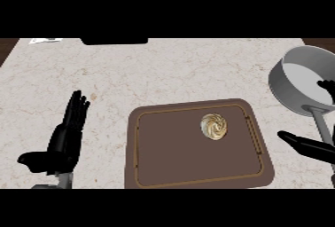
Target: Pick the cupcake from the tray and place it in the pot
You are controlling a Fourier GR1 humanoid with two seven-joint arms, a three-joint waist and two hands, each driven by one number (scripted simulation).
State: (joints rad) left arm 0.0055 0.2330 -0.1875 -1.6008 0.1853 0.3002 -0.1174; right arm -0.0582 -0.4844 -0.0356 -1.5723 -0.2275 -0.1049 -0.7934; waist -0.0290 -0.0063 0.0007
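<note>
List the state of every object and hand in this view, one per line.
cupcake: sitting upright on the tray, untouched.
tray: flat on the counter, holding only the cupcake.
pot: on the counter at right, nothing visible inside, handle pointing toward the robot.
left hand: open, fingers straight, resting left of the tray.
right hand: open, at the right edge by the pot's handle, holding nothing.

A single head view looks steeply down on the counter [131, 75] from above the near edge, close enough that the tray [141, 146] fills the lower middle and the pot [297, 84] is cut by the right edge
</note>
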